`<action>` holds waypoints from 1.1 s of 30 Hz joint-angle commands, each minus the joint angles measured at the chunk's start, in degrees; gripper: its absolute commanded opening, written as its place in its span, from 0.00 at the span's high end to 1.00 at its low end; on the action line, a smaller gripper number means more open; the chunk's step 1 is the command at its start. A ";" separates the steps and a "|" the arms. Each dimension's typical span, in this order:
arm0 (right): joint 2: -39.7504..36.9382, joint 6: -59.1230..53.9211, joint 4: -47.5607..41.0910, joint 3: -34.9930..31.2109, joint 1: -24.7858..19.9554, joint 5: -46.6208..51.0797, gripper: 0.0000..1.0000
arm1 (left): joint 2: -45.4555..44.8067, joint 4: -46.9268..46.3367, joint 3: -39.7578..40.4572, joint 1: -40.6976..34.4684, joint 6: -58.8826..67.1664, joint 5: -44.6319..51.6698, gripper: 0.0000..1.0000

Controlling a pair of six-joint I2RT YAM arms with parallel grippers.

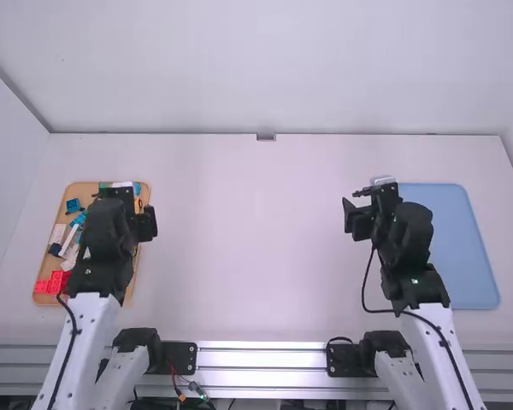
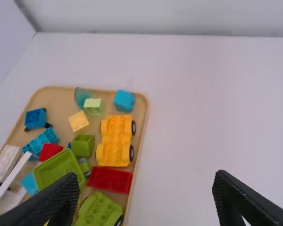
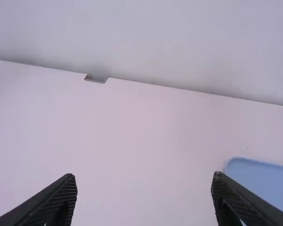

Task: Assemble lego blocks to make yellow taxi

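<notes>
1. Right, you have your left gripper (image 1: 133,207) above the inner side of the tan tray (image 1: 79,191), the side facing the middle of the white worktop (image 1: 248,239); its jaws are spread wide.
2. Over to your right gripper (image 1: 359,205): also wide open at the jaws, just inward of the blue tray (image 1: 470,256), by its far end.
3. Your taxi-coloured part, the yellow wheeled piece (image 2: 115,141), lies in the tan tray, near its inner edge.
4. Just beside one end of it you've got a long red block (image 2: 109,179), with a green wheeled piece (image 2: 98,210) beyond; off the other end, a blue block (image 2: 124,100).
5. And there's your pale yellow block (image 2: 79,121), in the same tray, apart from that wheeled yellow one.
</notes>
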 commanded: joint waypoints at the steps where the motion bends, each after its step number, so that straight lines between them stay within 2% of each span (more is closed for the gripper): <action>1: 2.57 -0.88 -0.20 4.00 0.74 -1.02 0.20 | 4.79 -2.49 5.54 3.48 1.47 3.50 0.20; 4: 5.46 -1.32 -0.62 6.28 0.94 -1.51 0.16 | 11.19 -7.15 11.30 7.24 3.00 7.43 0.16; 9: 9.39 -1.86 -1.20 9.37 1.35 -2.14 0.09 | 22.22 -13.98 20.38 12.03 3.39 8.30 0.10; 16: 13.30 -2.27 -1.18 12.43 1.75 -2.83 0.03 | 42.59 -24.75 36.02 15.47 6.20 8.31 0.03; 21: 14.31 -2.42 -0.64 13.23 1.90 -3.01 0.01 | 52.52 -28.53 42.84 16.10 6.41 8.31 0.00; 25: 14.49 -2.45 -0.50 13.38 1.92 -3.04 0.01 | 58.10 -28.92 45.27 16.13 6.51 8.26 0.00; 27: 14.49 -2.47 -0.50 13.38 1.95 -3.06 0.01 | 59.89 -28.87 45.27 16.13 9.66 11.45 0.02; 30: 14.51 -2.47 -0.31 13.38 1.88 -3.04 0.01 | 61.16 -28.17 45.09 16.15 10.56 13.35 0.07; 33: 14.51 -2.47 -0.07 13.38 2.01 -3.04 0.01 | 61.46 -27.98 44.35 16.13 9.62 12.07 0.07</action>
